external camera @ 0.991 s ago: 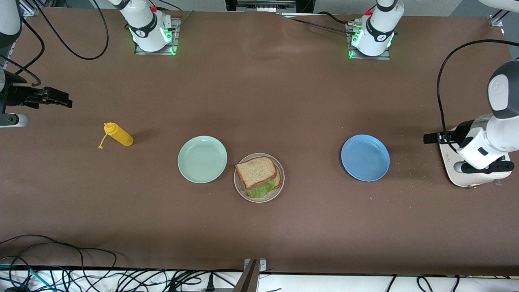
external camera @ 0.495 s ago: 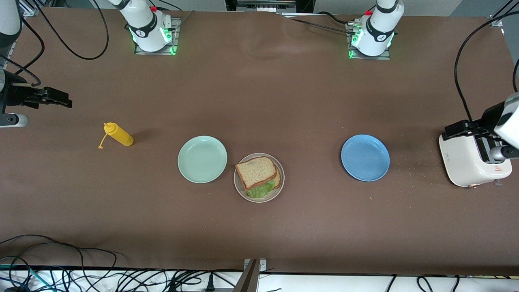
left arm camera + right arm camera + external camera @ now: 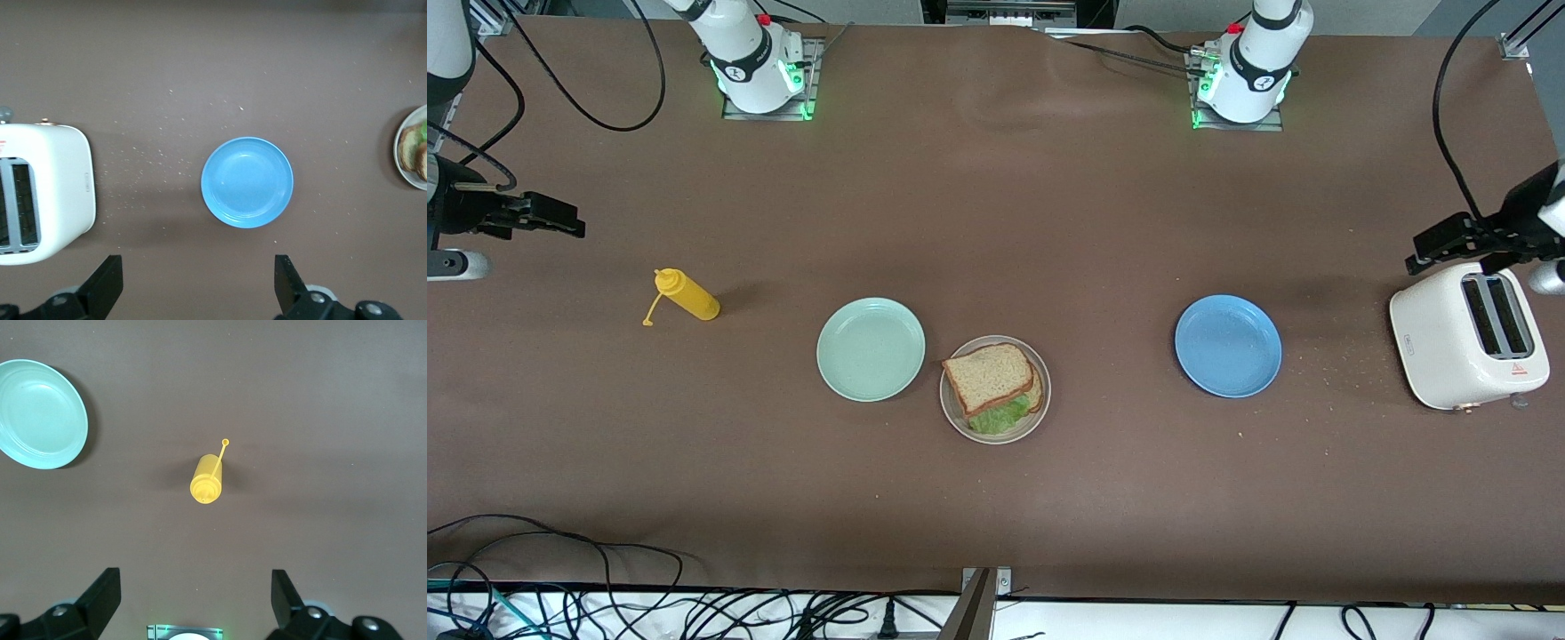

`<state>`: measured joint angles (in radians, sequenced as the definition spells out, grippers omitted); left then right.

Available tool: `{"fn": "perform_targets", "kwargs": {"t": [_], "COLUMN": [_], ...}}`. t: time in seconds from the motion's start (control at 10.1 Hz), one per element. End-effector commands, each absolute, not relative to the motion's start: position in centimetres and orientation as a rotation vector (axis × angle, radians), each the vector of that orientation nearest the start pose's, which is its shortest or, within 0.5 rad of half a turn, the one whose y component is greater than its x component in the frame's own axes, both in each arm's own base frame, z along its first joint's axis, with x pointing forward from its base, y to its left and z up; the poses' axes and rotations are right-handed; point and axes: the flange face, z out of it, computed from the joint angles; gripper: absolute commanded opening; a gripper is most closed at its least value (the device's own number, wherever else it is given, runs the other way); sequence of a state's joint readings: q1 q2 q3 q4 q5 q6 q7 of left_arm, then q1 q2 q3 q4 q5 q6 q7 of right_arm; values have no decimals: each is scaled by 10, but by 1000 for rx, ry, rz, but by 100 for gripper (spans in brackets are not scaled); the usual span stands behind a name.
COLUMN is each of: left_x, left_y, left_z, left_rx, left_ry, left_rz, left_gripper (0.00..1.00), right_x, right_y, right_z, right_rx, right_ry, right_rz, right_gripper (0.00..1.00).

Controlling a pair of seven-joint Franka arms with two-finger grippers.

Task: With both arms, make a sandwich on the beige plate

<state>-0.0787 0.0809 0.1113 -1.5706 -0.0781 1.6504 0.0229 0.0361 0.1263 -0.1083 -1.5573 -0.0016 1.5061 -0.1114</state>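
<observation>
Matte brown tabletop [image 3: 996, 222], faint ripple near the arm bases, scattered pale crumbs [image 3: 1343, 369] betw. blue plate and toaster; tangle of black cables [image 3: 605, 604] along the edge nearest the front cam. Round pale pinkish-beige plate [image 3: 1040, 413] w/ raised rim near table centre, holding the sandwich [image 3: 989, 378]: square brown toasted slice on top, ruffled green lettuce [image 3: 1000, 416] poking out at 6 o'clock, second slice edge showing at 3 o'clock. Round mint-green plate [image 3: 871, 349] just beside it toward the right arm's end, nothing in it. Round blue plate [image 3: 1228, 346] well apart toward the left arm's end, nothing in it but a few crumbs. White two-slot toaster [image 3: 1467, 338] at the left arm's end, slots dark. Yellow squeeze bottle [image 3: 686, 295] w/ cap hanging on its strap, toward the right arm's end. Left gripper [image 3: 199, 283] up in the air over table just beside the toaster, fingers spread wide, holding nothing. Right gripper [image 3: 195, 597] up over table edge at the right arm's end, fingers wide apart, holding nothing.
</observation>
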Motion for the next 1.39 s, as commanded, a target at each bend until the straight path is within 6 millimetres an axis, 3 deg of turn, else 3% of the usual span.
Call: {"fn": "perform_targets", "kwargs": {"t": [0.0, 0.2, 0.69, 1.29], "left_x": [565, 560, 582, 586], "left_y": [1, 5, 9, 2], "left_z": [598, 603, 619, 603], "left_rx": [-3177, -3135, -3091, -3104], "left_ry": [23, 254, 250, 263], "left_rz": [-3, 33, 158, 206], "left_gripper": [100, 100, 100, 100], "right_x": [581, 581, 581, 581], "right_y": [-38, -38, -38, -38], "right_z": [557, 558, 557, 558], "right_rx": [-3135, -3133, -3133, -3132], "right_ry": [-43, -43, -45, -43], "right_rz": [268, 265, 268, 265], "right_gripper": [100, 100, 100, 100]}}
